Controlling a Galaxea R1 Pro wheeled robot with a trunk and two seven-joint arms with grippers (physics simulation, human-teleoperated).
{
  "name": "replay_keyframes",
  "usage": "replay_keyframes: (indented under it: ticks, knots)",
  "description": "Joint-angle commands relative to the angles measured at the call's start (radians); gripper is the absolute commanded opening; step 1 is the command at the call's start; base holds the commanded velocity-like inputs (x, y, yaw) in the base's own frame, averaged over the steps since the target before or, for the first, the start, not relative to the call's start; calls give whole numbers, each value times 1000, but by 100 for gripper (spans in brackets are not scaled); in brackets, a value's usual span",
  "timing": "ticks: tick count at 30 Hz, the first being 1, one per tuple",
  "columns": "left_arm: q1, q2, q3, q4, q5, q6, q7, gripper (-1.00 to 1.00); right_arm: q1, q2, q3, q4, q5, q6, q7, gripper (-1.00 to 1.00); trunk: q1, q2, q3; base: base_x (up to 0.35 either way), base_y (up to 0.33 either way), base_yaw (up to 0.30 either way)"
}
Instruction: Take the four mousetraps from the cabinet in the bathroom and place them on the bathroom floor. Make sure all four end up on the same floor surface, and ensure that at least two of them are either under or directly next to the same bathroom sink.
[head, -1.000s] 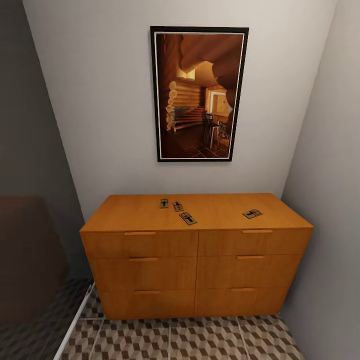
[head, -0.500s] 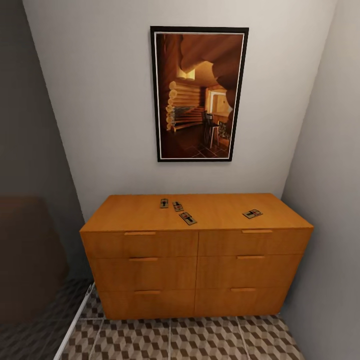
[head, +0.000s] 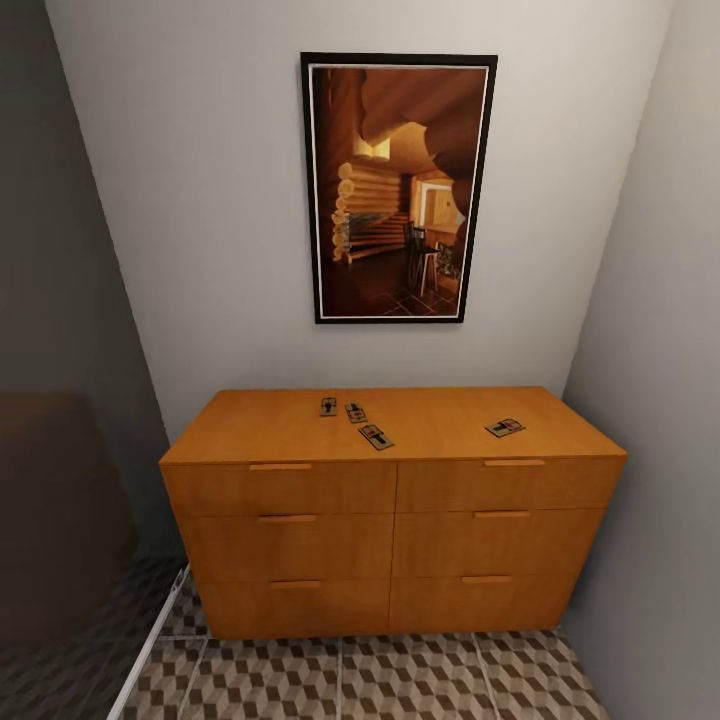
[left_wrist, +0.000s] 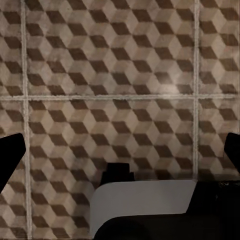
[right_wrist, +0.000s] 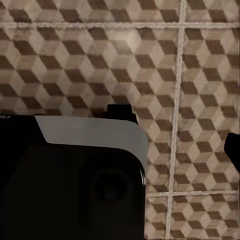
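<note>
A dark brown blurred shape (head: 55, 500) fills the lower left of the head view. Right of it, the orange-brown wooden cabinet (head: 300, 545) stands against the wall, below a framed picture (head: 398, 187). Four flat mousetraps lie on its top: three (head: 328, 406) (head: 355, 412) (head: 376, 436) clustered left of centre, one (head: 505, 427) well apart at the right. The cube-patterned floor (head: 400, 680) lies below. The left fingers (left_wrist: 11, 155) show spread wide; the right fingers (right_wrist: 234, 150) I cannot tell.
</note>
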Motion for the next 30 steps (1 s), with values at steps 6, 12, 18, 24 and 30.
replay_keyframes:
  ticks: [6,12,18,24,30]
  knots:
    - [0,-3,0,-193,2,72,1,100,0,-5,-4,-153,2,60,-1,100,0,-1,-1,0,0,0]
    - [0,-8,-6,-457,-1,204,1,100,0,-34,-10,-327,3,145,-1,100,0,-1,-1,0,0,0]
    - [0,-13,-17,-699,-1,371,-6,100,0,-61,-13,-481,3,245,-1,100,0,-1,-1,0,0,0]
    - [-4,-45,-50,-909,-1,494,-11,100,0,-77,-14,-675,2,378,-3,100,0,-1,-1,0,0,0]
    - [-35,-106,-89,-963,-11,534,-7,100,0,-81,-16,-807,1,471,-5,100,0,-1,-1,0,0,0]
